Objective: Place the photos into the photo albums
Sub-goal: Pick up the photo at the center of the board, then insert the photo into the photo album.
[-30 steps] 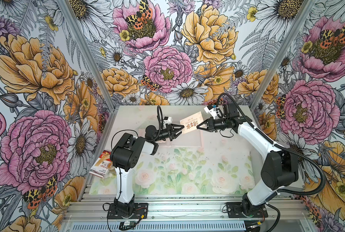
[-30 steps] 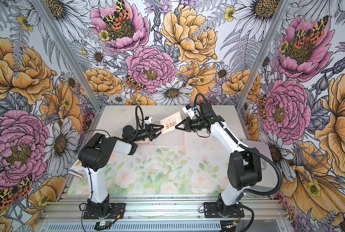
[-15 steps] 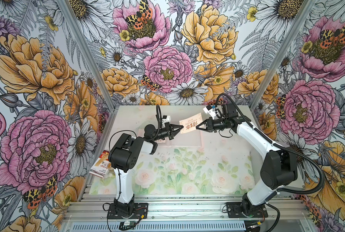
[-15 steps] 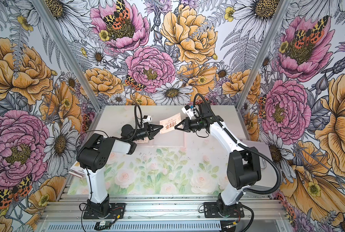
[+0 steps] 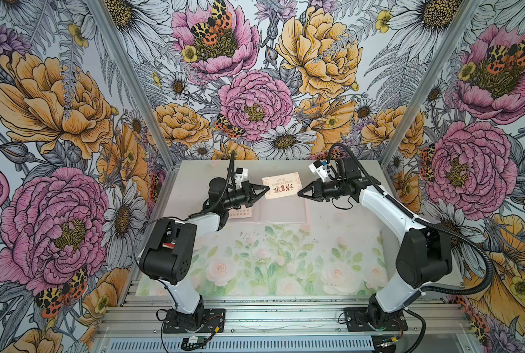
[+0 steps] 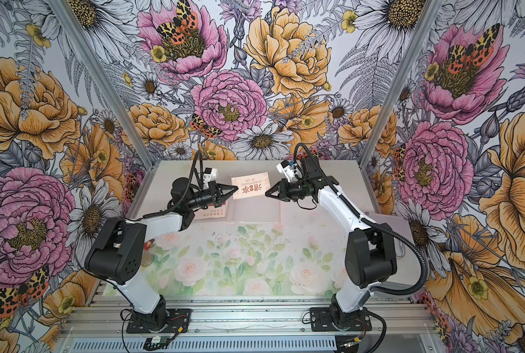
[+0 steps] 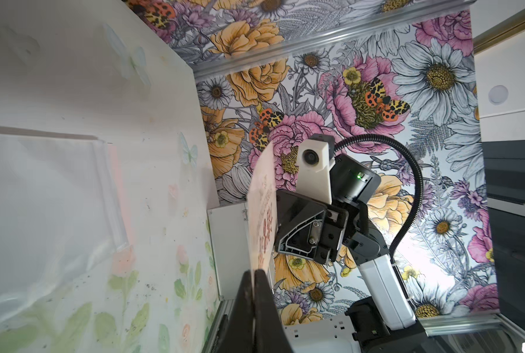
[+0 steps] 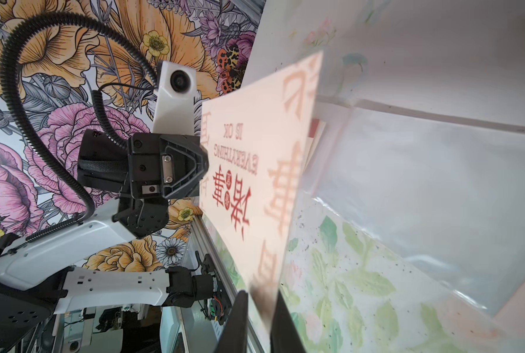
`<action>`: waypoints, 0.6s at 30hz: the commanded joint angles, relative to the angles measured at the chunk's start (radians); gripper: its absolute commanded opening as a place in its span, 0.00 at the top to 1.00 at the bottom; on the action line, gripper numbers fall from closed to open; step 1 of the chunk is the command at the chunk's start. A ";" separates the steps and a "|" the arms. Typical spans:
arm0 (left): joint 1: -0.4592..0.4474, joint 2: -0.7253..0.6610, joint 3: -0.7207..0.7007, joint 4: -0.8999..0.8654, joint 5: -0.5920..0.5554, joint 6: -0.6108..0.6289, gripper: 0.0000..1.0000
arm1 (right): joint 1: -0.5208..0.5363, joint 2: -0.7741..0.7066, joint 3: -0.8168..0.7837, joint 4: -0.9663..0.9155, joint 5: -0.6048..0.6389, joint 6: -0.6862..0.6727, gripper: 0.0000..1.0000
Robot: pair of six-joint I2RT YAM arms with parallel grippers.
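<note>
A cream photo (image 5: pixel 282 185) (image 6: pixel 250 185) with red Chinese characters hangs in the air over the table's far middle. My left gripper (image 5: pixel 266 189) (image 7: pixel 254 273) is shut on its left edge. My right gripper (image 5: pixel 300 194) (image 8: pixel 259 305) is at the photo's right edge; its fingers stand slightly apart, open, with the photo (image 8: pixel 255 171) loose between them. The photo album (image 5: pixel 282 211) (image 6: pixel 255 211) lies open under the photo, showing clear sleeves (image 7: pixel 47 198) (image 8: pixel 423 198). More photos (image 5: pixel 239 212) (image 6: pixel 210 214) lie on the album's left page, partly hidden under my left arm.
A silver case (image 6: pixel 388 223) sits at the table's right edge behind my right arm. A red-and-white box (image 6: pixel 148 243) peeks out behind my left arm's elbow. The floral mat (image 5: pixel 270 262) covers the near half of the table.
My left gripper has shut on the photo's left edge. The right gripper, shut on the photo before, has parted its fingers a little. The photo has drifted slightly left.
</note>
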 commanded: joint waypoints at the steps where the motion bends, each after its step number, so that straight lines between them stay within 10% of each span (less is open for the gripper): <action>1: 0.069 -0.087 -0.005 -0.348 -0.004 0.267 1.00 | -0.004 0.030 -0.008 0.008 0.042 0.000 0.83; 7: 0.149 -0.191 0.101 -0.931 -0.140 0.690 1.00 | -0.007 0.065 -0.012 0.008 0.084 0.006 0.83; 18: 0.240 -0.223 0.076 -1.000 -0.253 0.737 1.00 | -0.008 0.116 -0.049 0.008 0.159 0.008 0.84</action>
